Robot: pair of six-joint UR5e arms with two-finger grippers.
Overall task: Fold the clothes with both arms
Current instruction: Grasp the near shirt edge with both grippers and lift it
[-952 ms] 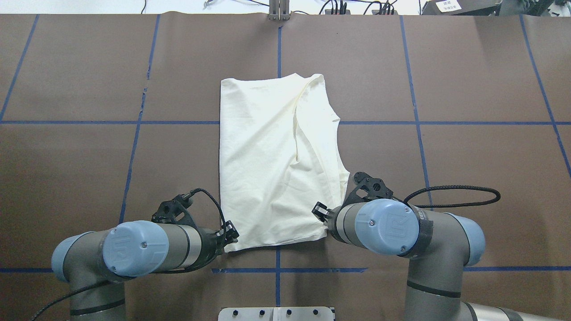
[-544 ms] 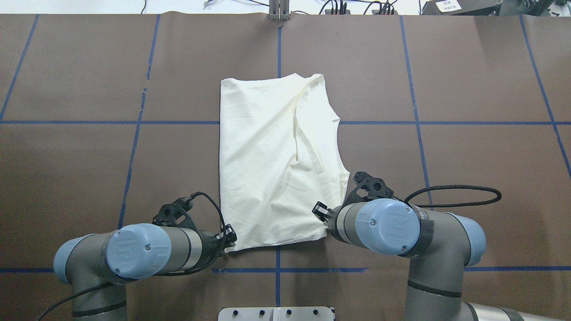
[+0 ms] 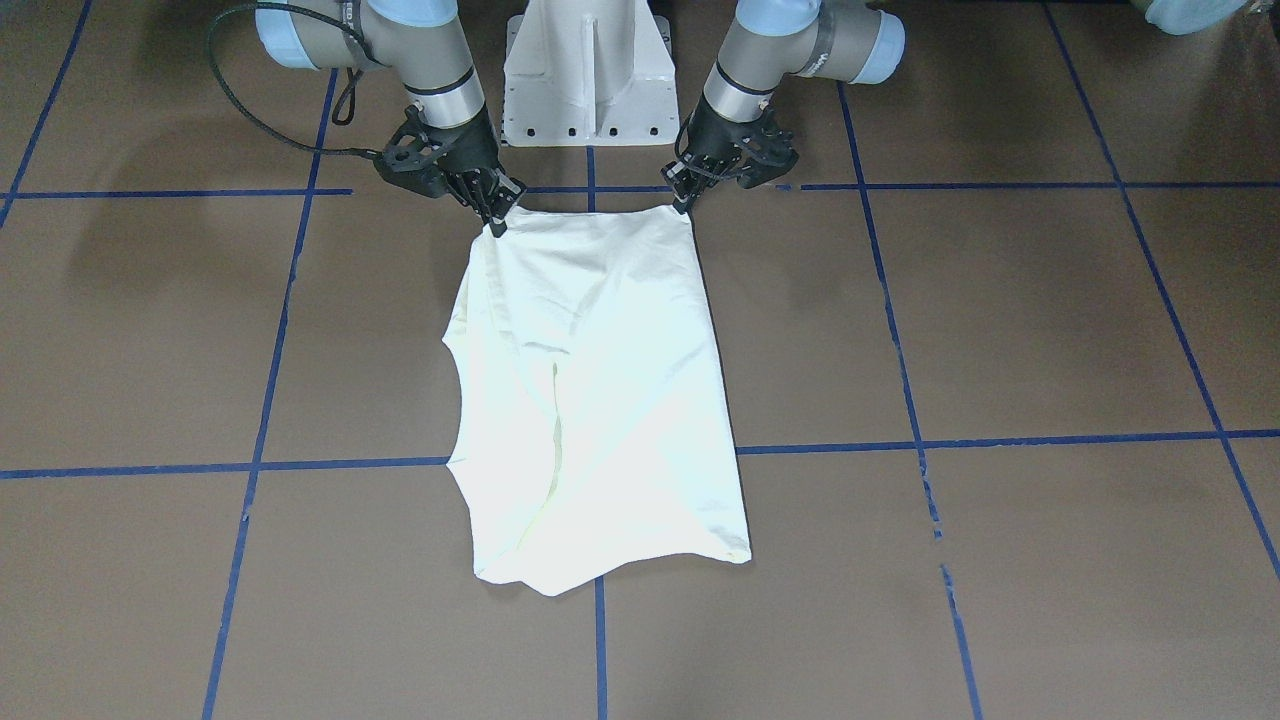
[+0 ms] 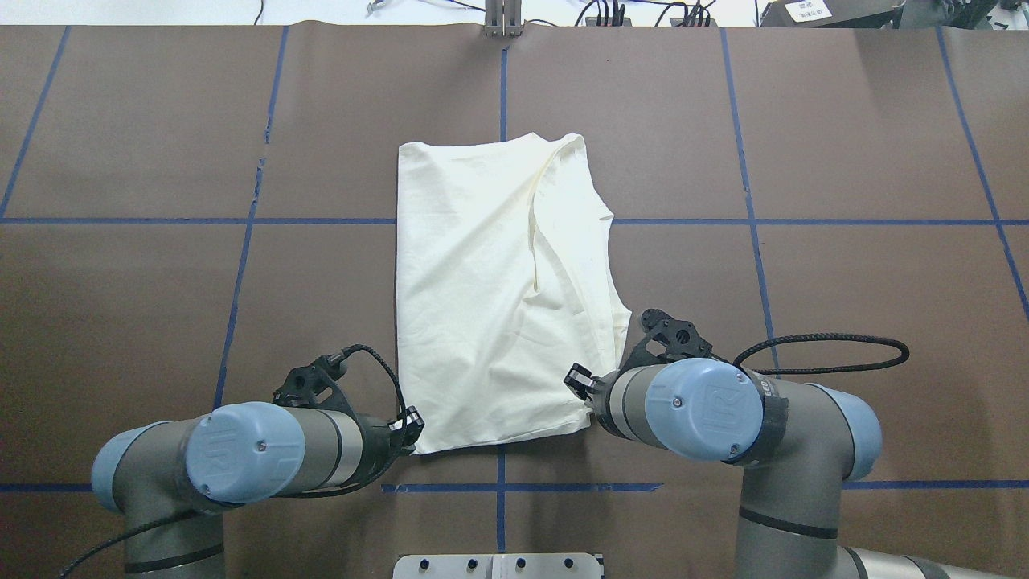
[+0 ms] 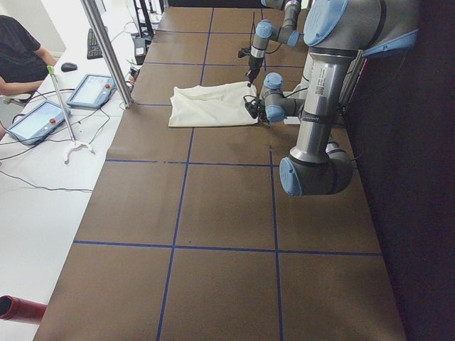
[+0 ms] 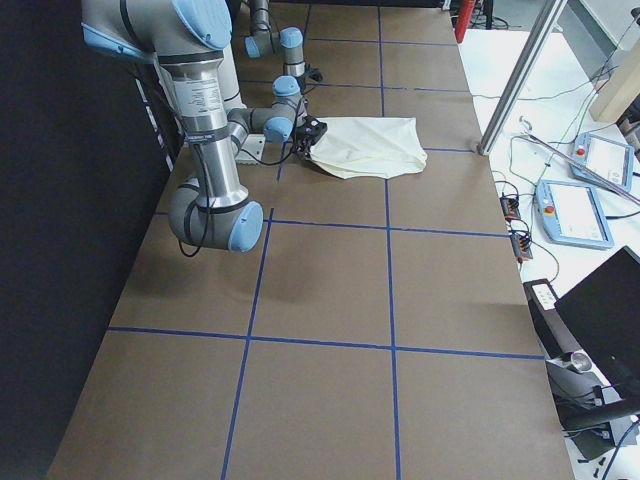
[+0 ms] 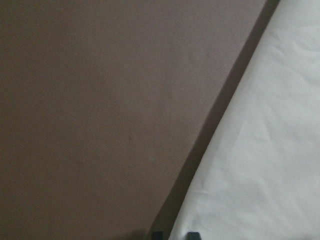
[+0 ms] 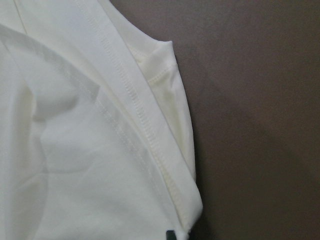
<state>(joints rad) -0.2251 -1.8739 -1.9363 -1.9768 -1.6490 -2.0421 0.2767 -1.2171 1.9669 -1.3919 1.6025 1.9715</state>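
With the right gripper (image 3: 496, 224) staying pinched on the shirt (image 3: 600, 400) corner beneath it, the left gripper (image 3: 688, 204) is edging outward, pinching its own corner, apparently readying the lift.

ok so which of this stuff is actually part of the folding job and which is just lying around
In the job:
- cream T-shirt
- left tool and right tool, one at each shirt corner nearest the robot

Just lying about:
- white pedestal base
- touchscreen pendants, cables and power strips beside the table
- red tube
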